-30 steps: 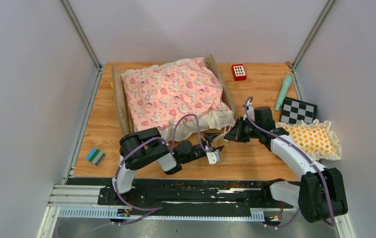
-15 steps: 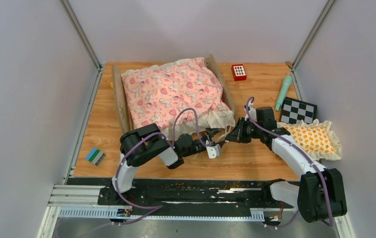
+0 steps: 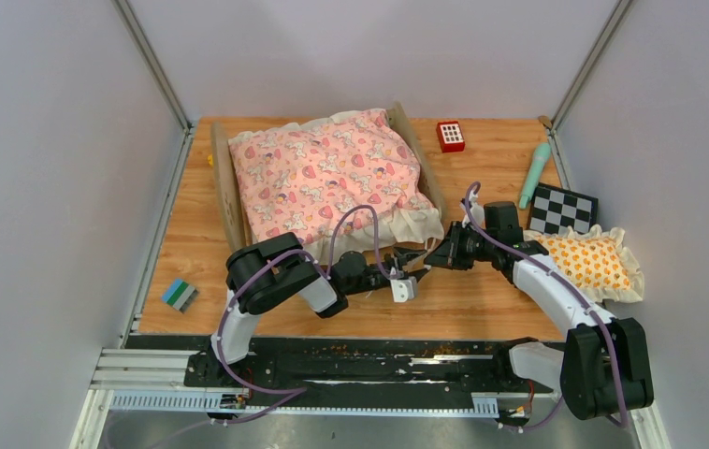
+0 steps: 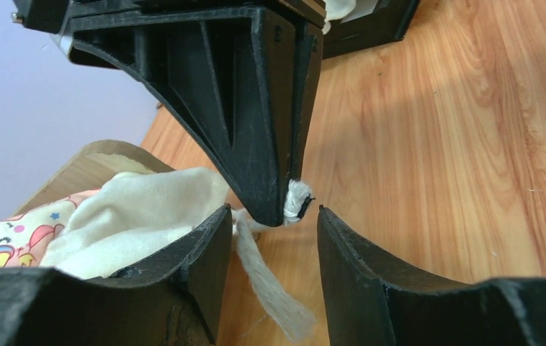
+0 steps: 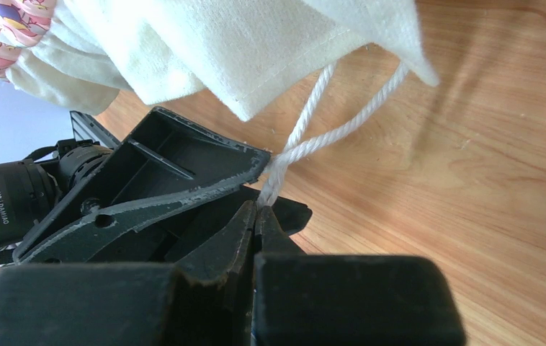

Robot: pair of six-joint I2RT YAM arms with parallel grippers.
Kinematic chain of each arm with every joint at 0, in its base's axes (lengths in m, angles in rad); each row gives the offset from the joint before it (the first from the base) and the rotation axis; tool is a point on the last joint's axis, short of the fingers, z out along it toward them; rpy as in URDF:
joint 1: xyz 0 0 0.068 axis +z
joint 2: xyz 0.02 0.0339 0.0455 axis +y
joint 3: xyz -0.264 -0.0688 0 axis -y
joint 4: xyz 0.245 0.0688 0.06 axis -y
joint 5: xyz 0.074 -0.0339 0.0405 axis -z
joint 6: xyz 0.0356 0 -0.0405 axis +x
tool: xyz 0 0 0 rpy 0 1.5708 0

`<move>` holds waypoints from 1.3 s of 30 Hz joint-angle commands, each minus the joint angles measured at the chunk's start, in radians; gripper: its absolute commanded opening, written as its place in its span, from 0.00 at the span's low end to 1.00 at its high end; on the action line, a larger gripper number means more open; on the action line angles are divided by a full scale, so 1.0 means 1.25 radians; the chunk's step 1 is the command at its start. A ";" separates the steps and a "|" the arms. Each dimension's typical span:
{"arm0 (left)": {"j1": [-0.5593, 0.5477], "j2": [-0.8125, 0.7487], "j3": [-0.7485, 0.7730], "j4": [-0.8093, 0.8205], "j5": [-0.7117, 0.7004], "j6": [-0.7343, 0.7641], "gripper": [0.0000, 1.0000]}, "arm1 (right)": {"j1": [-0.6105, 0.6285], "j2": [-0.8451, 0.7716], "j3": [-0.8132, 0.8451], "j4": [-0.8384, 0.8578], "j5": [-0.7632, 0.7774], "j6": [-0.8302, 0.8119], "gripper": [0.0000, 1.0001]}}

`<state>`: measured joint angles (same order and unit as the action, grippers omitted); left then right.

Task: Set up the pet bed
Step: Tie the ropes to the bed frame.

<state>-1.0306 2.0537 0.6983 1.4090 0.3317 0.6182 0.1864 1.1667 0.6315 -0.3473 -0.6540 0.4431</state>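
Observation:
The pet bed (image 3: 223,178) stands at the back centre, its pink unicorn quilt (image 3: 332,178) spread over it, cream ruffle hanging at the near right corner. A white cord (image 5: 313,137) runs from that corner. My right gripper (image 3: 430,257) is shut on the cord's end (image 5: 264,209). My left gripper (image 3: 409,271) is open, and in the left wrist view its fingers (image 4: 205,252) stand on either side of the right gripper's tip and the frayed cord tail (image 4: 270,281), touching neither. The mattress is hidden under the quilt.
An orange-patterned frilled pillow (image 3: 589,262) lies at the right edge beside a checkerboard card (image 3: 561,210). A teal tube (image 3: 534,173) and a red block (image 3: 450,136) lie at the back right. A blue-green block (image 3: 180,295) sits front left.
My left gripper has moved a little way across to the right gripper's tip, and its jaws have narrowed. The right gripper has held the cord almost still.

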 commanded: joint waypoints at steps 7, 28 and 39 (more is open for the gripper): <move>0.001 -0.013 0.044 -0.045 0.035 0.033 0.49 | -0.007 -0.015 0.024 0.015 -0.033 0.000 0.00; 0.000 -0.016 0.073 -0.076 0.053 0.015 0.20 | -0.010 -0.029 0.016 0.003 -0.033 0.000 0.01; 0.012 -0.019 0.072 -0.061 0.090 -0.067 0.00 | -0.016 -0.043 0.026 -0.018 -0.017 -0.007 0.22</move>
<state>-1.0164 2.0537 0.7624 1.2827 0.3847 0.6033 0.1730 1.1435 0.6312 -0.3626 -0.6678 0.4435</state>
